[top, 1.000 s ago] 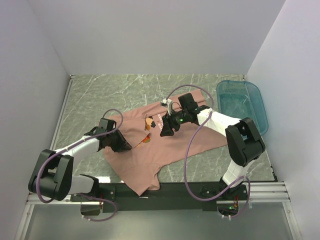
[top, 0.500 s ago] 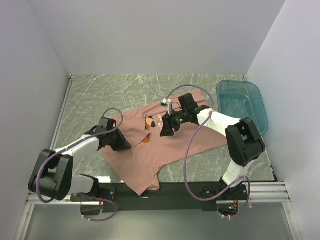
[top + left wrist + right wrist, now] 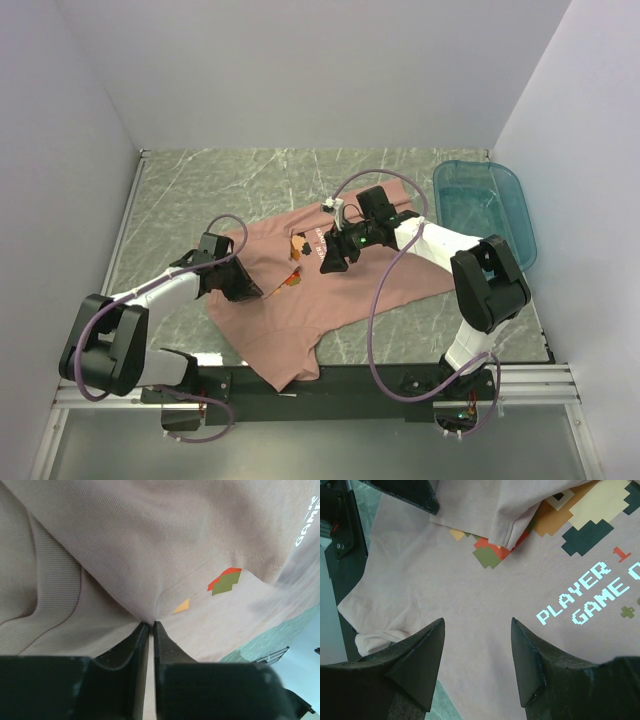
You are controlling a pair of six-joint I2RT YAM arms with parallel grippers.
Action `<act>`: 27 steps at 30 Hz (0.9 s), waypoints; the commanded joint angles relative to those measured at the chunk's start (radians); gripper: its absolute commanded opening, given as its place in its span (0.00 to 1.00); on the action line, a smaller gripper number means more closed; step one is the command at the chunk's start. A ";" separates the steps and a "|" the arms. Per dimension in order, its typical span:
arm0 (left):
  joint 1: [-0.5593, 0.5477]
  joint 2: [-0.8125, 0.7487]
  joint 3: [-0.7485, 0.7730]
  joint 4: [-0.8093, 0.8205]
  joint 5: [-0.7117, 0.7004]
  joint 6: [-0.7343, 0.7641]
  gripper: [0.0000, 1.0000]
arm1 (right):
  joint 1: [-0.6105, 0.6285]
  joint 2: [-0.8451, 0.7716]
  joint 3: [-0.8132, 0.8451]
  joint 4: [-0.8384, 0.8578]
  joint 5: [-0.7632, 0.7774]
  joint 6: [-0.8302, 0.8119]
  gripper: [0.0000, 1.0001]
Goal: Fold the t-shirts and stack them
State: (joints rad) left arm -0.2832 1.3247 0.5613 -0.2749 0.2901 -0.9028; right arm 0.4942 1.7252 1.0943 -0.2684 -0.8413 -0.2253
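Pinches a pucker of the shirt (image 3: 150,540) in the left end effector (image 3: 150,624), jaws all but together with only a thin slit between them. Grips just beside a ribbed band (image 3: 50,585), close to a stitched hem (image 3: 240,557) and a red, green and yellow scrap of the print (image 3: 225,580). Works low at the shirt's left side, seen from above.

Holds the right end effector (image 3: 477,622) wide open above the chest, nothing between its fingers. Looks down there on the blocky print and on pale text (image 3: 585,597) reading PLAYER and GAME, with a flap (image 3: 520,510) of pink cloth folded over one corner of the print.

Lies rumpled, dusty pink, across the middle of the green marbled tabletop (image 3: 230,185), one end reaching the near edge between the arm bases. Leaves the teal tub (image 3: 485,205) at the far right corner, near the shirt's far right end and apart from both end effectors.
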 commanded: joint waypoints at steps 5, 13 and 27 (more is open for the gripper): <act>-0.004 -0.018 0.011 0.025 0.006 0.018 0.00 | -0.016 0.002 0.033 0.000 -0.028 -0.003 0.62; -0.004 -0.133 -0.012 -0.032 0.024 0.001 0.00 | -0.017 0.000 0.033 -0.002 -0.033 -0.003 0.62; 0.001 -0.249 -0.063 -0.087 0.032 -0.025 0.00 | -0.017 0.008 0.033 -0.005 -0.031 -0.003 0.62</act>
State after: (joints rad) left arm -0.2829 1.1206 0.5053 -0.3462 0.3134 -0.9104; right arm 0.4835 1.7248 1.0943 -0.2707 -0.8577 -0.2253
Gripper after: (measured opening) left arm 0.013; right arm 0.623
